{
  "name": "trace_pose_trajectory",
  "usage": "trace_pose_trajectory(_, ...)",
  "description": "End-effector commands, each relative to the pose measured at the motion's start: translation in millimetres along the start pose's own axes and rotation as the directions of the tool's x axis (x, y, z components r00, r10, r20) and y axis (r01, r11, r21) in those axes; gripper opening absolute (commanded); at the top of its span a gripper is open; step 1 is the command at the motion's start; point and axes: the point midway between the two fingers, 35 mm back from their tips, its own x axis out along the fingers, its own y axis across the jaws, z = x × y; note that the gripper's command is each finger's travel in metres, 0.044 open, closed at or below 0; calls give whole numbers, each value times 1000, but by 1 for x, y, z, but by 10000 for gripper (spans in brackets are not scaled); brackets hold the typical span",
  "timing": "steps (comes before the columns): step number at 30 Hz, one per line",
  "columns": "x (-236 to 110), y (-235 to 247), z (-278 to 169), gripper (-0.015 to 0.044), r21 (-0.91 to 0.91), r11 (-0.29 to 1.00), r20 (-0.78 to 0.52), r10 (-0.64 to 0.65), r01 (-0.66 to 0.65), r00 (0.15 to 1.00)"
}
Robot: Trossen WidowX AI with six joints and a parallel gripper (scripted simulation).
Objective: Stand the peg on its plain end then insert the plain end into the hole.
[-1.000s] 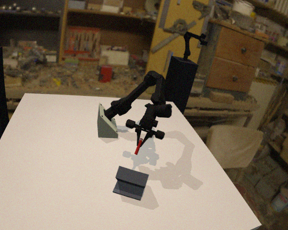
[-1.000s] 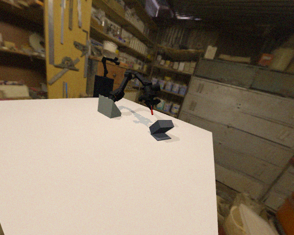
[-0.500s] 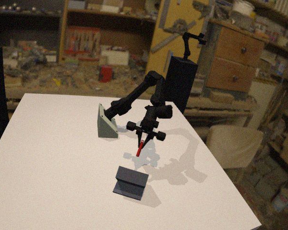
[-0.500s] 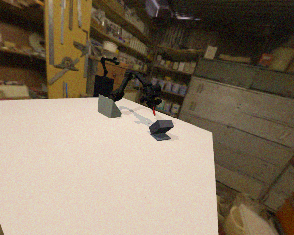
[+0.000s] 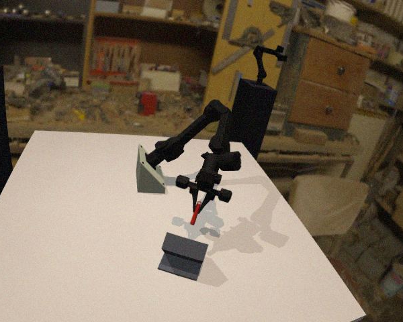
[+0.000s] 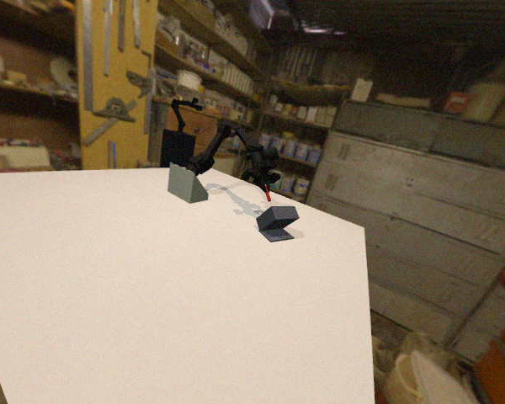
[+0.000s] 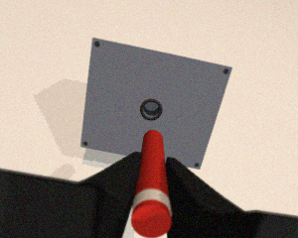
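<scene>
Clamping peg (image 7: 151,188) w/ near-shut gripper (image 7: 150,171); fingertips in view, hole (image 7: 151,109) depth unclear.

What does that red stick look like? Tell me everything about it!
The red peg is a smooth, round, shiny stick, like plastic, with a white band near the end closest to the wrist camera. The end effector is shut on it, with black fingers pressing both sides. It hangs in the air, tilted, touching nothing else. Its plain rounded end aims at the round hole in the grey sloped panel, just short of it and not yet inside.
</scene>
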Motion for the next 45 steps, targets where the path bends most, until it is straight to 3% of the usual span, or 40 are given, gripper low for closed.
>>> trace_pose_trajectory(1,8,-2,0,0,10,1000,5,-6,6,1000)
trace_pose_trajectory(45,44,3,4,0,13,1000,47,14,-15,999)
